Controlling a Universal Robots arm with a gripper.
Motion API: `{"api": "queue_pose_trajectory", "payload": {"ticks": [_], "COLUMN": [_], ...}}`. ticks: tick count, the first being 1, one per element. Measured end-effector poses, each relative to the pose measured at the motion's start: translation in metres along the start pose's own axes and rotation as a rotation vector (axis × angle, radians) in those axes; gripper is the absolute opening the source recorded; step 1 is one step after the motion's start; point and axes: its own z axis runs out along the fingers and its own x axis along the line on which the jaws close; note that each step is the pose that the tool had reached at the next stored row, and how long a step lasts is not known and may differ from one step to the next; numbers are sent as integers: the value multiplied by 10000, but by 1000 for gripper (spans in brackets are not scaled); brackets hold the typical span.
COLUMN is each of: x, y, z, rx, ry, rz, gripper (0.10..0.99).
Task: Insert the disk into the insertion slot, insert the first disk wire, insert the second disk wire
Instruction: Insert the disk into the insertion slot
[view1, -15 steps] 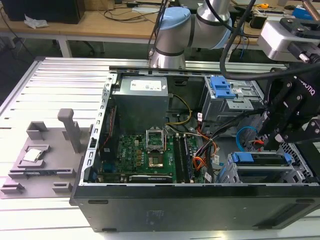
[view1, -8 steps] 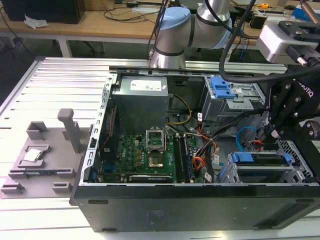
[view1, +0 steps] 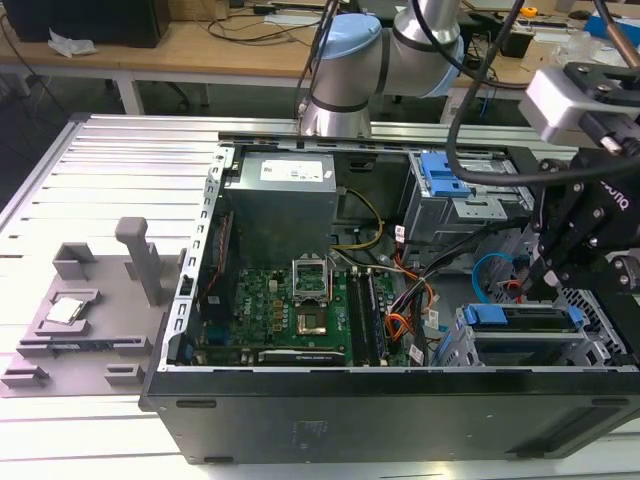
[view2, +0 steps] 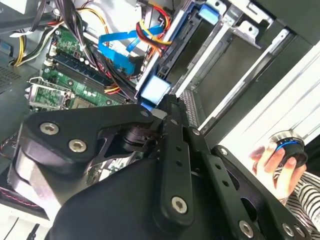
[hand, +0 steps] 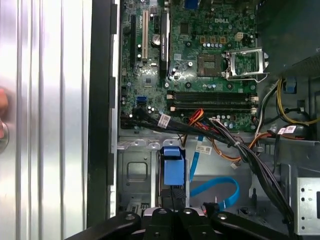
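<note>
gripper (view2: 168, 107): at rim height of the open PC case, at the top of the drive cage on the exterior view's right; cannot tell if it is clamped or free, the tip is hidden against the carrier
disk (view1: 522, 322): lying in the insertion slot (view1: 600, 338), blue carrier ends showing at both sides; depth of seating not readable
carrier tab (hand: 171, 167): just ahead of the gripper tip, touching or nearly so
risk 1: likely a jam, if the disk is tilted in the cage rails and gets pushed harder
risk 2: blue flat cable (hand: 220, 190) and the wire bundle (hand: 220, 132) lie loose beside the bay; the linkage could snag or pinch them
risk 3: motherboard (hand: 200, 50) is near; a dragged wire could rake its parts
risk 4: a person's hand (view2: 267, 161) is beside the case, outside it; a wide arm swing could reach it
</note>
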Motion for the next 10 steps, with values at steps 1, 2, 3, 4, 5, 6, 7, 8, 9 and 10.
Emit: {"api": "queue_pose_trajectory", "payload": {"ticks": [1,2,3,4,5,6,7,8,9,10], "x": [0,0,-1,-2,-2,-1,-2,-2,-2,-2], "y": [-27,-60,-100,-138,-139,-139,-140,-140,-140,-140], "z": [2,3,6,11,10,10,10,10,10,10], "rx": [-14,-30,-54,-81,-81,-81,-82,-81,-82,-82], "ry": [0,0,0,-2,0,1,1,1,1,1], "rz": [-1,0,1,0,1,2,1,1,1,1], "gripper": [106,106,106,106,106,106,106,106,106,106]}}
